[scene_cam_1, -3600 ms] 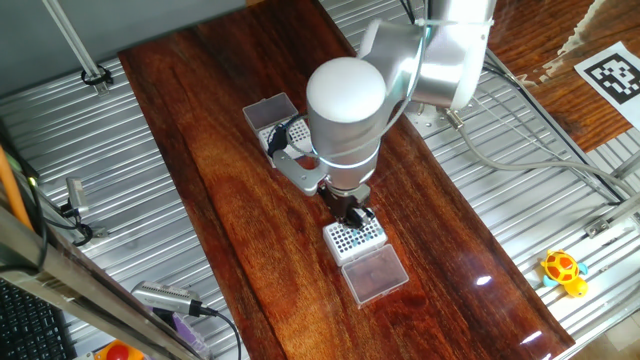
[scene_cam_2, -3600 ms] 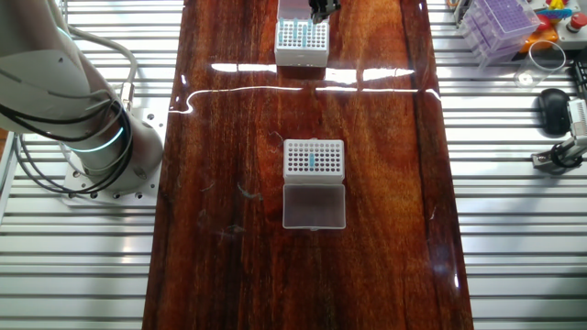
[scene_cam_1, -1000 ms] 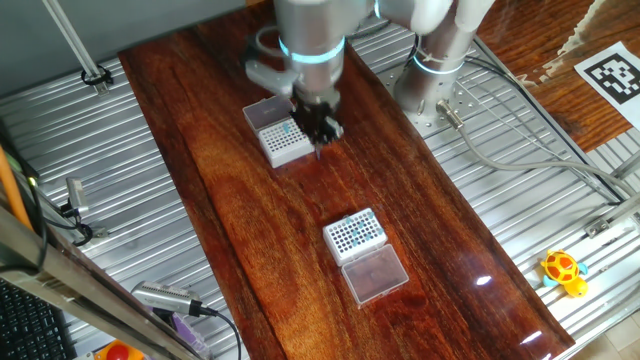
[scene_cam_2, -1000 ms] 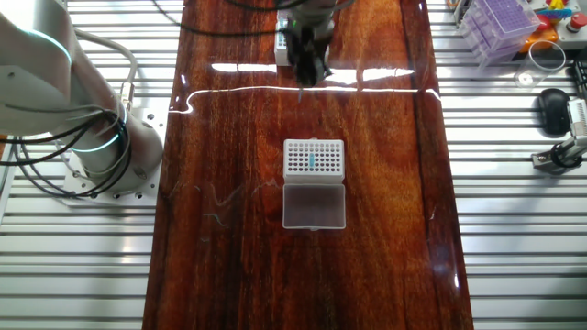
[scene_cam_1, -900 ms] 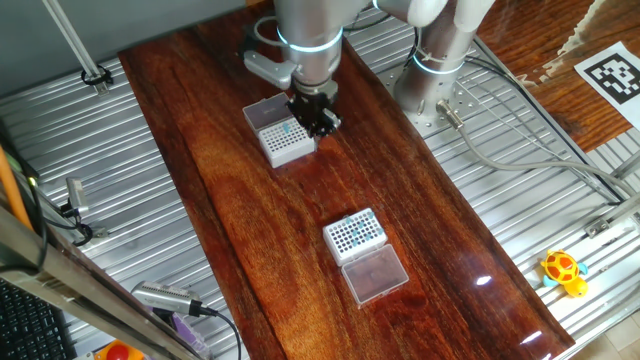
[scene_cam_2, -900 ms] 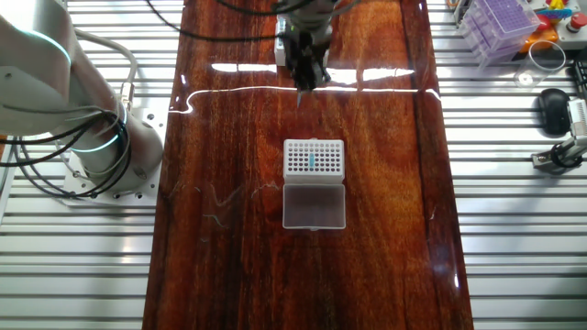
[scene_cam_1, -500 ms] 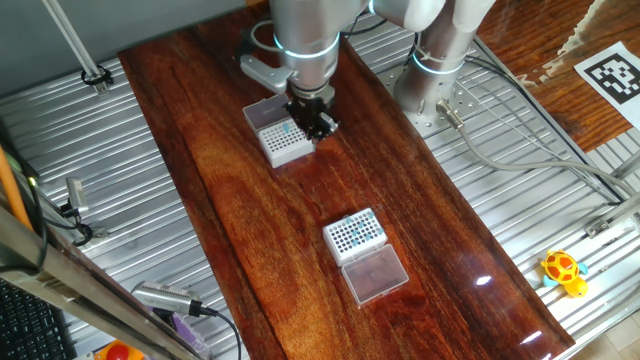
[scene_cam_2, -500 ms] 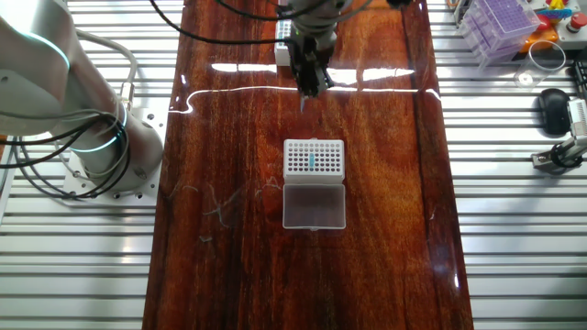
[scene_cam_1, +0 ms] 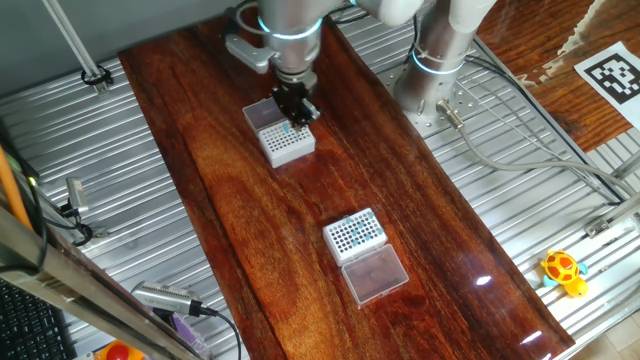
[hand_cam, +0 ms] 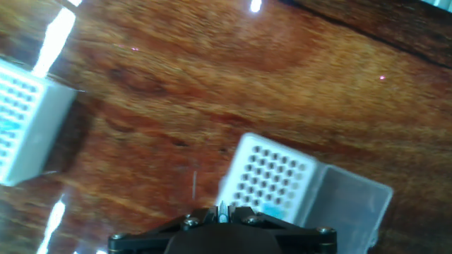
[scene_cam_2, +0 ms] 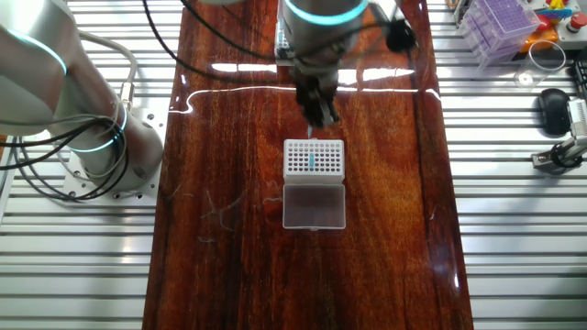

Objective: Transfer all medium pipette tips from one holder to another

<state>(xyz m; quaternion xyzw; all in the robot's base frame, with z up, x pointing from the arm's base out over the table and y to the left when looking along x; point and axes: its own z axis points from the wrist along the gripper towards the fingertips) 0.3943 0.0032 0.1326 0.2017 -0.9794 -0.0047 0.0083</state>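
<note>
Near edge of one fixed view: we see the near rack (scene_cam_1: 355, 232), a white hole-grid block, with its clear lid (scene_cam_1: 373, 272) flipped open flat on the wooden table (scene_cam_1: 230, 220) on the side nearest the camera. Holes read dark here; we can't resolve tip colour from this angle.

Further back on the same board is the far rack (scene_cam_1: 288, 143), also white, with its open lid (scene_cam_1: 266, 110) behind it. The gripper (scene_cam_1: 296, 114) hangs over this rack's back-right edge, pointing straight down.

The other fixed view looks from the opposite end, so the gripper (scene_cam_2: 316, 115) sits just above the top edge of the far rack (scene_cam_2: 314, 158), not touching it. The medium pipette tips (scene_cam_2: 312, 162) show as a short teal streak in the grid's centre columns. Its lid (scene_cam_2: 314, 203) lies open toward the camera. The arm blocks the near rack here.

Hand view: both racks in frame, well apart. The far rack (hand_cam: 272, 185) is just ahead of the fingers (hand_cam: 244, 215), teal tips at its near edge. The near rack (hand_cam: 21, 130) is cut off at left, teal visible in its grid too.

Fingers are drawn together, with 1 pale sliver between them. We cannot tell if that sliver is a tip.
</note>
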